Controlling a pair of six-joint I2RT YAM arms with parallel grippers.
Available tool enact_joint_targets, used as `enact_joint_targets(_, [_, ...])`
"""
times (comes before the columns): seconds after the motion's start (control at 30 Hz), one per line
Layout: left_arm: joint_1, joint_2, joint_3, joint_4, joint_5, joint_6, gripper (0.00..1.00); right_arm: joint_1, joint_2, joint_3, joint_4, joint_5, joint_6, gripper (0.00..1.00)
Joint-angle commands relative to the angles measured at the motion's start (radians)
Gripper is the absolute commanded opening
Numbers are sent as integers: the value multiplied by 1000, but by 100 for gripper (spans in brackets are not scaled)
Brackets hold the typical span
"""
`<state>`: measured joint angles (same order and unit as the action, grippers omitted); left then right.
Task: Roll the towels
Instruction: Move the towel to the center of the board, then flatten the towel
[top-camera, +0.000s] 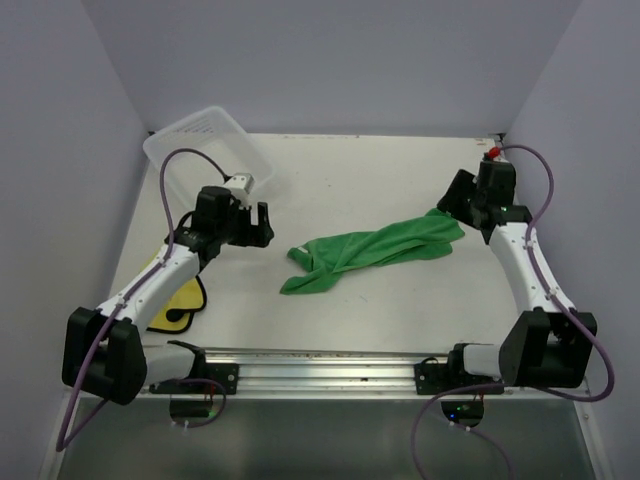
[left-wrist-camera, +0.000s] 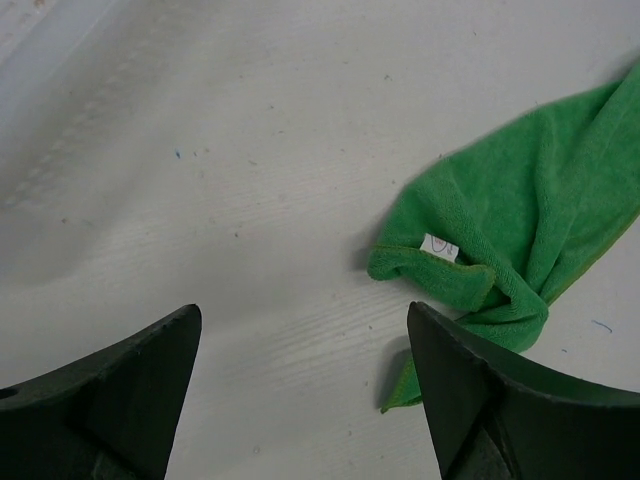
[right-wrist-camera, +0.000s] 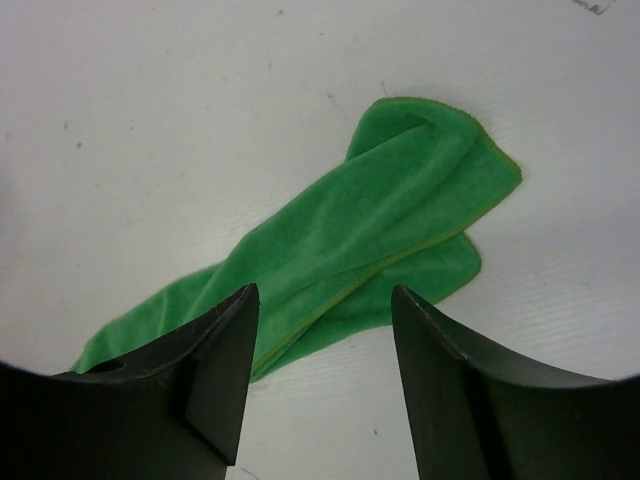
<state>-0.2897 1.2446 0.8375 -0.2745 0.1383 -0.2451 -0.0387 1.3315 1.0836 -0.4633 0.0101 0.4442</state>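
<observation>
The bright green towel (top-camera: 372, 248) lies crumpled and stretched out in a long strip across the middle of the table. My left gripper (top-camera: 262, 225) hovers just left of its left end, open, with only bare table between its fingers (left-wrist-camera: 150, 385). In the left wrist view the towel's bunched end (left-wrist-camera: 520, 230) with a small white tag sits to the right of the left gripper (left-wrist-camera: 300, 320). My right gripper (top-camera: 450, 205) is open over the towel's right end (right-wrist-camera: 390, 210), holding nothing (right-wrist-camera: 322, 297). The yellow towel (top-camera: 180, 300) lies under the left arm, partly hidden, with a black patch showing.
A white plastic mesh basket (top-camera: 205, 140) stands tilted at the back left, close behind the left gripper. Grey walls enclose the table on the left, back and right. A metal rail (top-camera: 320, 360) runs along the near edge between the arm bases.
</observation>
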Motion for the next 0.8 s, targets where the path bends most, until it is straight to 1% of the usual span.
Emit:
enact_joint_targets(0.0, [-32, -5, 12, -5, 15, -54, 87, 3, -81, -94, 20, -143, 39, 58])
enact_joint_targets(0.03, [-40, -11, -1, 3, 17, -77, 86, 3, -101, -117, 35, -154, 48, 57])
enact_joint_targets(0.13, [-51, -51, -116, 47, 55, -181, 84, 2, -112, -194, 55, -182, 45, 53])
enact_joint_targets(0.17, [-58, -65, -139, 58, 57, -236, 83, 3, -112, -205, 55, -182, 42, 52])
enact_joint_targets(0.2, [-66, -92, -164, 70, 55, -259, 82, 3, -109, -211, 58, -191, 39, 50])
enact_joint_targets(0.27, [-114, -137, -225, 103, 5, -312, 78, 2, -104, -226, 74, -215, 42, 49])
enact_joint_targets(0.33, [-164, -163, -283, 136, -31, -356, 78, 3, -104, -246, 92, -243, 57, 46])
enact_joint_targets(0.37, [-186, -187, -307, 161, -26, -365, 76, 3, -106, -254, 115, -268, 66, 45])
enact_joint_targets(0.4, [-198, -197, -351, 216, -29, -376, 75, 3, -107, -266, 124, -288, 80, 45])
enact_joint_targets(0.43, [-209, -203, -366, 234, -46, -388, 75, 2, -107, -271, 132, -294, 83, 45])
enact_joint_targets(0.5, [-235, -197, -405, 305, -60, -390, 73, 2, -109, -284, 150, -314, 96, 45])
enact_joint_targets(0.53, [-239, -179, -413, 317, -65, -388, 69, 3, -109, -289, 150, -314, 99, 45])
enact_joint_targets(0.57, [-249, -168, -417, 323, -69, -385, 68, 3, -109, -290, 149, -314, 97, 45])
enact_joint_targets(0.63, [-258, -145, -431, 342, -91, -370, 67, 2, -109, -298, 144, -311, 93, 45])
enact_joint_targets(0.77, [-266, -111, -472, 441, -94, -339, 67, 2, -118, -313, 153, -308, 90, 45])
